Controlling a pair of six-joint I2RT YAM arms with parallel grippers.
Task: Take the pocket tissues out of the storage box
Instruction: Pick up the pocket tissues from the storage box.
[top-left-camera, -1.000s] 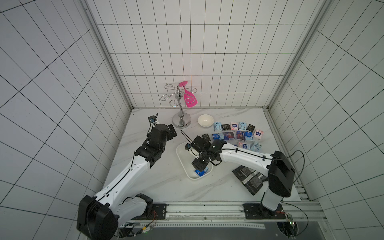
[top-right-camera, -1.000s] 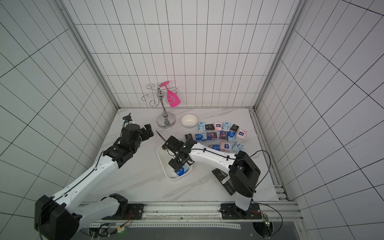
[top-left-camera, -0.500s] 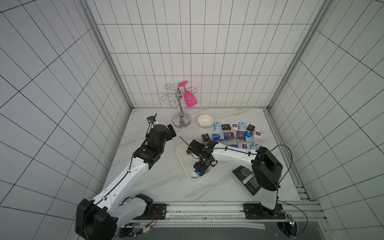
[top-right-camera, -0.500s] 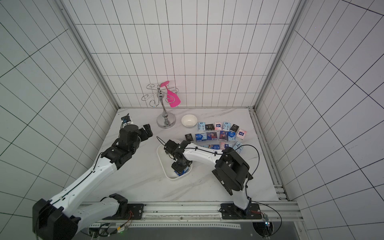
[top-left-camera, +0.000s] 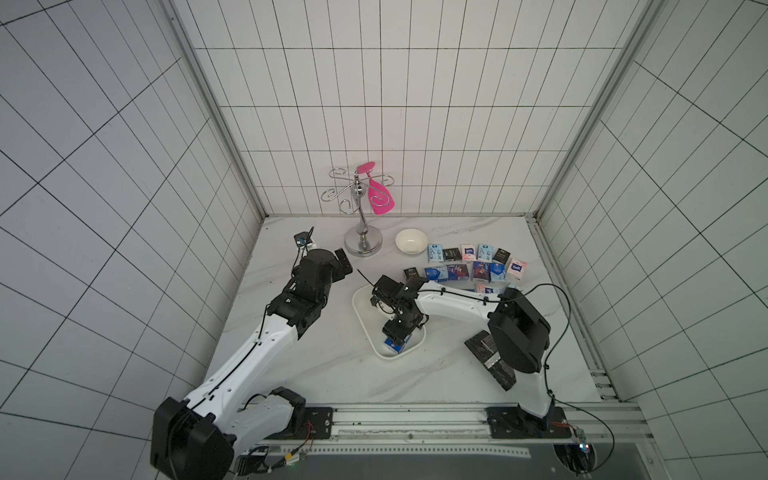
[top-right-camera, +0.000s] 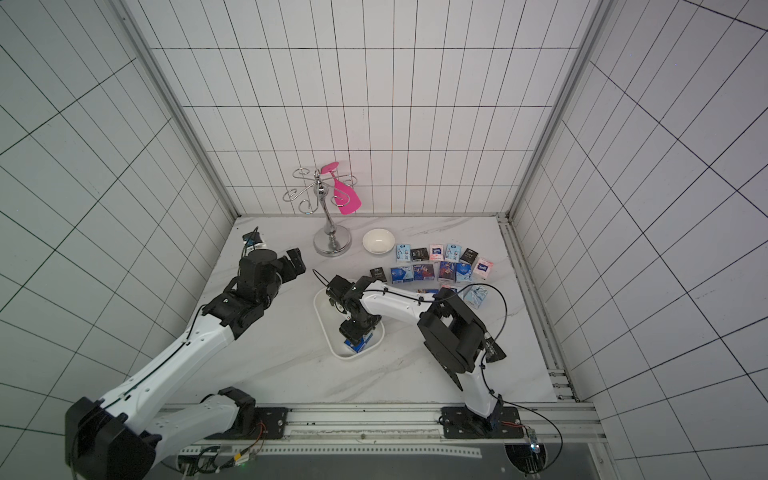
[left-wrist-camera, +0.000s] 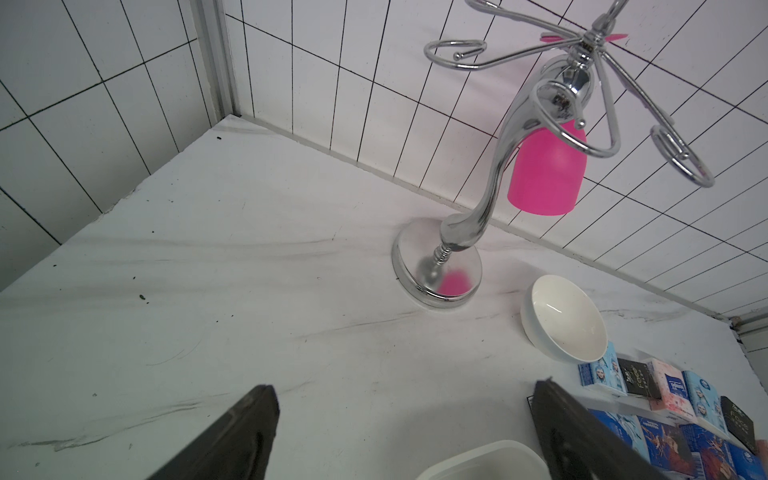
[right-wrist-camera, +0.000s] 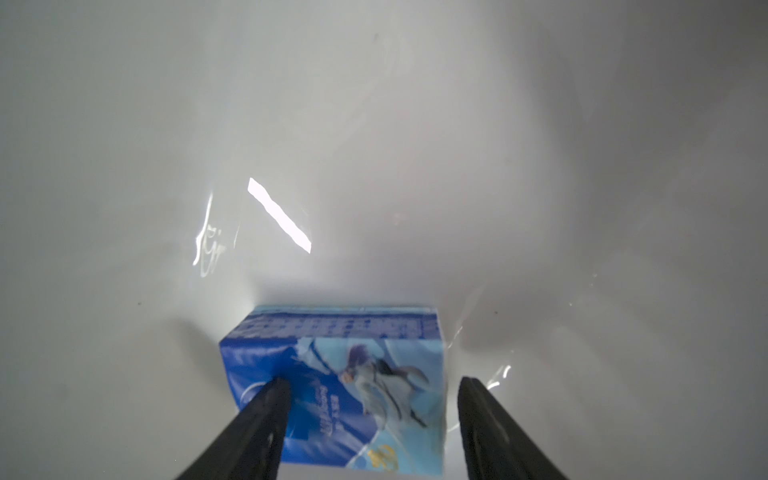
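Right gripper (right-wrist-camera: 374, 382) is spread and empty, low in the storage box (top-left-camera: 368, 324) over the blue tissue packet (right-wrist-camera: 353, 345), which lies flat at the box's near end. One finger overlaps the packet's face, so it likely needs a sideways shift to straddle both edges before closing. Left gripper (left-wrist-camera: 405, 388) is spread, empty and outside the box.

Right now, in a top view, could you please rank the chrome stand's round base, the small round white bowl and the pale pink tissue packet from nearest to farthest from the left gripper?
From the left gripper:
1. Chrome stand base, close by, slightly farther back.
2. Small white bowl, right of the stand.
3. Pale pink tissue packet, farthest to the right.
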